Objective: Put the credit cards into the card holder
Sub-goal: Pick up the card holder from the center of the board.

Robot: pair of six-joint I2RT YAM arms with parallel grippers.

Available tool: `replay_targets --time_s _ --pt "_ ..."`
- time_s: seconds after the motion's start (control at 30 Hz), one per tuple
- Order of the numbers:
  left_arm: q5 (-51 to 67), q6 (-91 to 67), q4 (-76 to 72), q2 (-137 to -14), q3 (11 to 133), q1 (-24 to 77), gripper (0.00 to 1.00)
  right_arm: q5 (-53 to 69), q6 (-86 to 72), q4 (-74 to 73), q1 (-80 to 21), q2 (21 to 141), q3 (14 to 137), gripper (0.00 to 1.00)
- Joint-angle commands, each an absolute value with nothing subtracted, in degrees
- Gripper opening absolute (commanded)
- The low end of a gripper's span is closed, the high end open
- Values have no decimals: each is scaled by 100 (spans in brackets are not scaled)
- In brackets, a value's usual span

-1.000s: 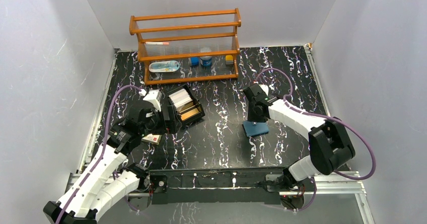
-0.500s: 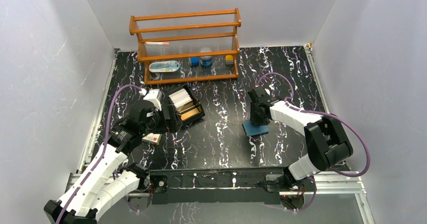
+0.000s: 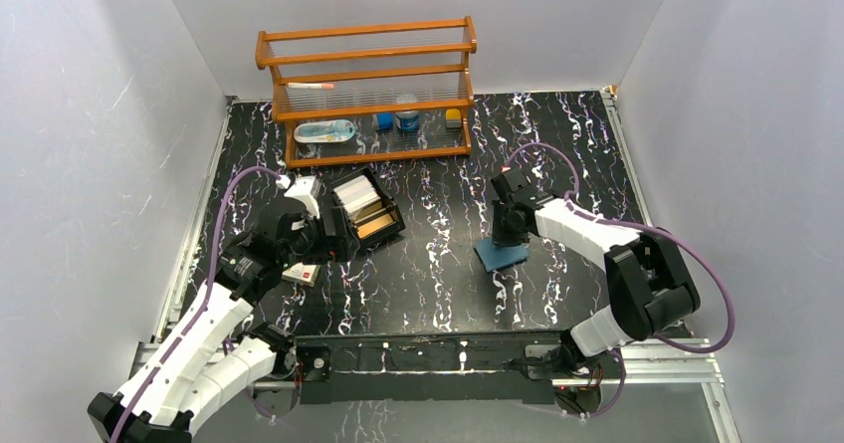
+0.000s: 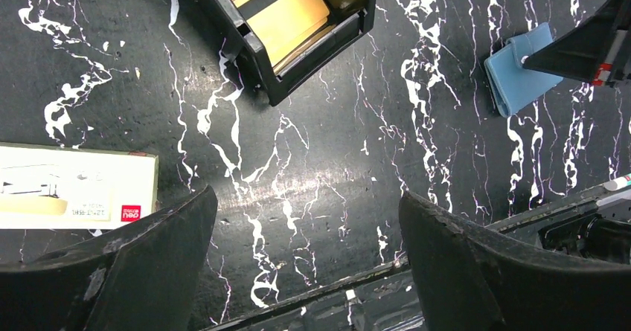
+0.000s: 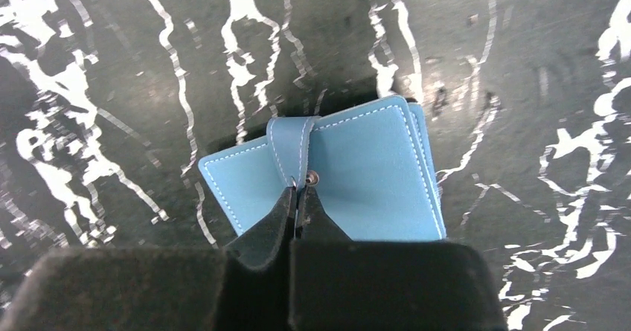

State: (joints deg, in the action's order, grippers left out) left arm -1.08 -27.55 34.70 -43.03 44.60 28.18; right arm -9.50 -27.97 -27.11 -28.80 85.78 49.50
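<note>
Card holder (image 5: 350,190), a blue wallet, is shown lying flat and snapped shut on the black marbled table (image 3: 438,264), right of centre. Its snap tab (image 5: 290,149) is pinched at the tip by the closed right gripper (image 5: 298,195), seemingly to be unsnapped. Credit cards (image 4: 286,18) are stacked in a black box (image 4: 298,82) well apart to the left. The left gripper (image 4: 306,197) is held wide open and empty near that box.

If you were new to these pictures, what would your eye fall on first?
The blue card holder lies right of centre, and the right gripper has its jaws shut on the snap tab. Next come the black box holding the credit cards, left of centre, and the orange wooden rack at the back.
</note>
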Motion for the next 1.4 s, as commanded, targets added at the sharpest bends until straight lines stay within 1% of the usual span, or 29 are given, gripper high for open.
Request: replay_targets --time_s 0.0,0.23,0.3,0.43,0.53,0.7,0.83,1.0,1.1,1.2,1.23,1.3,1.37 --pt "61 -2753 3510 -4485 4571 2784 89 -35 -3266 -2609 -2892 8020 4788 0" --pt "1158 -3036 3294 -4806 4932 2784 82 1172 -4143 -2103 -2890 6790 4430 0" --pt "1496 -3123 3020 -4833 4885 2786 79 1416 -4473 -1947 -2892 6516 4377 0" --pt "2022 -3221 2274 -4779 4624 2786 71 1941 -5026 -1542 -2892 6012 4271 0" --pt "2175 -3235 1996 -4787 4558 2786 69 2289 -5172 -1396 -2894 5789 4275 0" --pt "2345 -2868 1535 -4884 4424 2784 65 2443 -4969 -1697 -2899 5678 4341 0" --pt "2487 -2709 1282 -5081 4424 2820 62 2876 -5404 -1463 -2900 5475 4105 0" --pt "2553 -2899 978 -5084 4293 2872 62 2965 -6705 -628 -2951 4650 3300 0" --pt "3170 -2564 373 -4907 3906 2965 62 3007 -7235 -223 -2962 4262 2791 0" --pt "3525 -1871 -463 -4556 3442 3220 62 3037 -7080 -493 -2962 4280 2884 0" --pt "3565 -1565 -687 -4477 3367 3342 63 3119 -7058 -500 -2961 4307 2913 0" --pt "3571 -1227 -920 -4460 3355 3458 66 3279 -7134 -326 -2961 4323 2935 0" --pt "3581 -1043 -1046 -4619 3412 3559 67 3417 -7333 -86 -2962 4300 2963 0"
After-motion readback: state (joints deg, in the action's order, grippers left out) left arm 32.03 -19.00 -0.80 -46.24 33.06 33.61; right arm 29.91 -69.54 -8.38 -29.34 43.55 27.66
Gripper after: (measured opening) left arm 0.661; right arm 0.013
